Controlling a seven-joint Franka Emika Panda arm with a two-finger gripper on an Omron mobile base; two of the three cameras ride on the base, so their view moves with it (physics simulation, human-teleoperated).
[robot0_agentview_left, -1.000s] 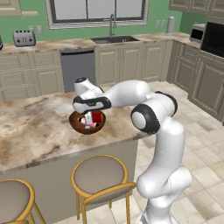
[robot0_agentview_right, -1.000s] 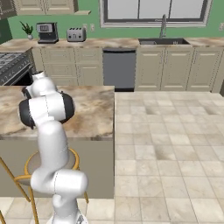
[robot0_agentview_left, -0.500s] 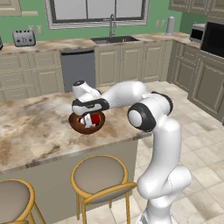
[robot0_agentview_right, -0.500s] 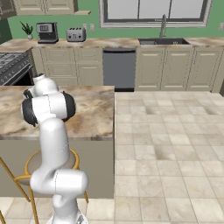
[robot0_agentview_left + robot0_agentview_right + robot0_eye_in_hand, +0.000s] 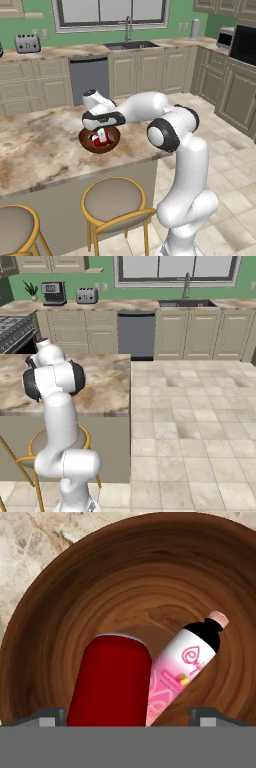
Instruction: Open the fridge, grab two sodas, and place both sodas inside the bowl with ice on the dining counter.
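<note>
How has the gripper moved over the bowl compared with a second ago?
Cannot tell of any real shift: in the left base view the gripper sits over the bowl on the dining counter as before. Its jaws now stand wider apart, beside a red soda.

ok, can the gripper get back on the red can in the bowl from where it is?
Probably yes. The gripper is open right over the bowl, its fingertips either side of the red can. The pink bottle leans against the can and might get nudged.
</note>
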